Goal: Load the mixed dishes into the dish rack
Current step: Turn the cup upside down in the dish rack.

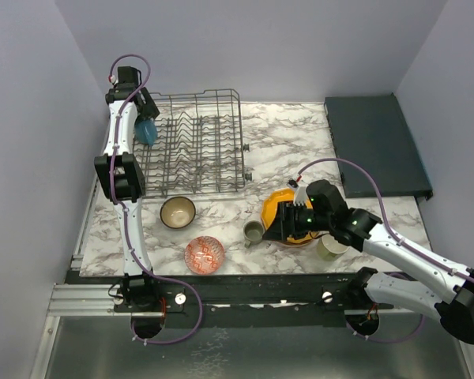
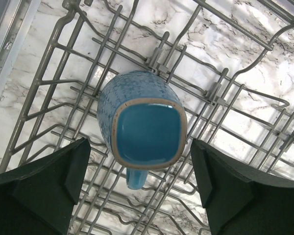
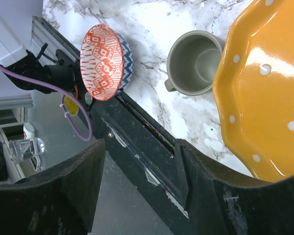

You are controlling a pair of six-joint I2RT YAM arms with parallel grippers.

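Left gripper (image 2: 138, 161): jaws wide, one either side of the blue mug (image 2: 147, 132), clear of it. The mug sits among the tines at the left edge of the rack (image 2: 220, 93), mouth toward the wrist camera.

Right gripper (image 3: 139, 147): jaws parted, nothing between them, beside the orange plate (image 3: 264, 88), which lies flat on the tabletop (image 1: 292, 142) near the grey cup (image 3: 196, 61).

Assessment: the plate is probably glazed ceramic, so stiff, slick and chippable. Pinch its raised scalloped rim, one finger beneath it.
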